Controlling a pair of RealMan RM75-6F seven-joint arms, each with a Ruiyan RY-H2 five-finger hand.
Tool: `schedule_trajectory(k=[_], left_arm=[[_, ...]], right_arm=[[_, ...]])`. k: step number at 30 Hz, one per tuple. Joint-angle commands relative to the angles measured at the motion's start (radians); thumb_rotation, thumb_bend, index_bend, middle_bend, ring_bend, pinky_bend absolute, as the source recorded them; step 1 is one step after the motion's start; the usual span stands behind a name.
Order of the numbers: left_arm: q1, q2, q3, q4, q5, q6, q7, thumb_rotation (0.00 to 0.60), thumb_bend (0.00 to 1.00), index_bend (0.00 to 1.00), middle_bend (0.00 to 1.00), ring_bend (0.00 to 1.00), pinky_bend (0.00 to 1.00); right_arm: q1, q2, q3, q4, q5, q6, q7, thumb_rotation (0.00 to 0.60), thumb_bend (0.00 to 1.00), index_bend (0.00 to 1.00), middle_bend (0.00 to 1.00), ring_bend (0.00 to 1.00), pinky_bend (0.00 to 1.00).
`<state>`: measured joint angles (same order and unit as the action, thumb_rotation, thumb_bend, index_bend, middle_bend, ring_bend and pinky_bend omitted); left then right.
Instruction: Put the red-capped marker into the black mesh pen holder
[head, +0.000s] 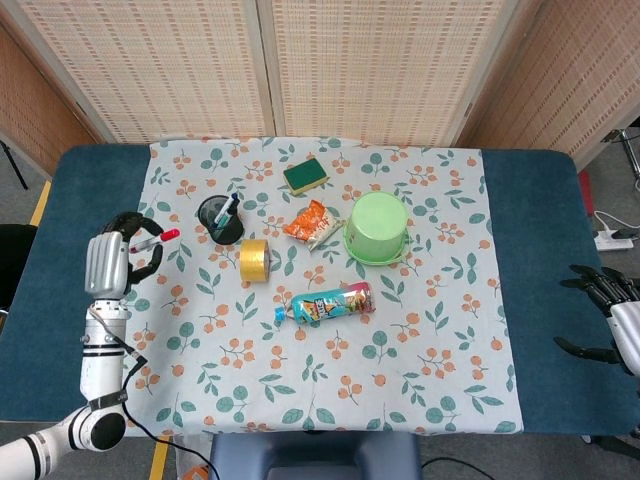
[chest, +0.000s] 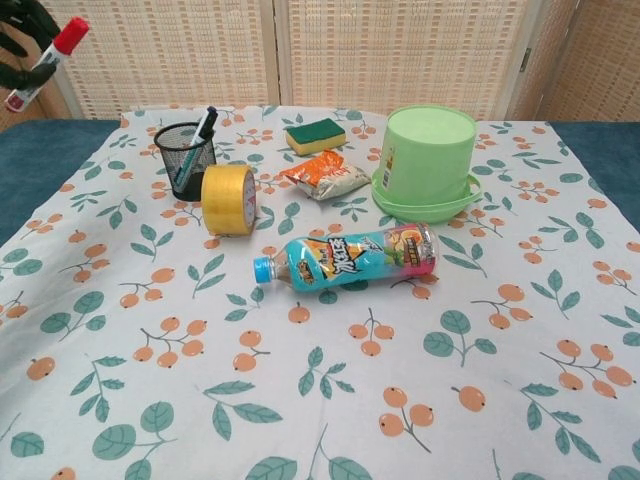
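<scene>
Over the left edge of the floral tablecloth (head: 420, 330), the red-capped marker (head: 153, 239) is held in the left hand (head: 110, 264), fingers curled round its barrel, red cap pointing toward the black mesh pen holder (head: 219, 217). Marker is lifted off the cloth; in the chest view it shows at the top left corner (chest: 45, 62), tilted, cap up, with dark fingers (chest: 15, 20) behind it. It is left of the holder and apart from it, not inside.

Holder stands upright on the cloth with a dark pen (chest: 197, 143) leaning in it. A yellow tape roll (chest: 229, 199) stands on edge just beside the holder, on its near right side. A green-and-yellow sponge (head: 305, 175) lies further back. An orange snack packet (head: 311, 224) lies between the tape and an upturned green plastic bucket (head: 377, 227). A blue-capped drink bottle (chest: 346, 258) lies on its side in front of the bucket.

Right hand (head: 612, 318) is seen at the right edge of the blue table (head: 530, 260), fingers spread, nothing held, well apart from all items.
</scene>
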<state>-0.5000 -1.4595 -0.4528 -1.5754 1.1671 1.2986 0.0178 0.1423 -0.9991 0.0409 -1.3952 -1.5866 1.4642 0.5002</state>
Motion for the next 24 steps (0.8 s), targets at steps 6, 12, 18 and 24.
schedule_trajectory(k=[6,12,18,24], left_arm=[[-0.162,0.039,-0.163,0.090,-0.140,-0.349,-0.441,0.600,0.36,0.50,0.58,0.25,0.30],[-0.285,-0.074,-0.201,0.320,-0.123,-0.464,-0.682,0.600,0.36,0.50,0.58,0.24,0.28],[-0.410,-0.165,-0.181,0.575,-0.056,-0.552,-0.807,0.600,0.36,0.50,0.58,0.24,0.27],[-0.485,-0.245,-0.134,0.775,0.019,-0.610,-0.976,0.600,0.36,0.50,0.57,0.24,0.27]], right_arm=[[0.003,-0.004,0.003,0.001,0.016,-0.014,-0.011,0.600,0.00,0.28,0.14,0.19,0.11],[0.002,-0.004,0.008,-0.003,0.032,-0.022,-0.026,0.600,0.00,0.28,0.14,0.19,0.11],[-0.001,-0.005,0.017,-0.008,0.056,-0.028,-0.044,0.600,0.00,0.28,0.14,0.19,0.11],[0.001,-0.005,0.023,-0.024,0.079,-0.046,-0.078,0.600,0.00,0.28,0.14,0.19,0.11]])
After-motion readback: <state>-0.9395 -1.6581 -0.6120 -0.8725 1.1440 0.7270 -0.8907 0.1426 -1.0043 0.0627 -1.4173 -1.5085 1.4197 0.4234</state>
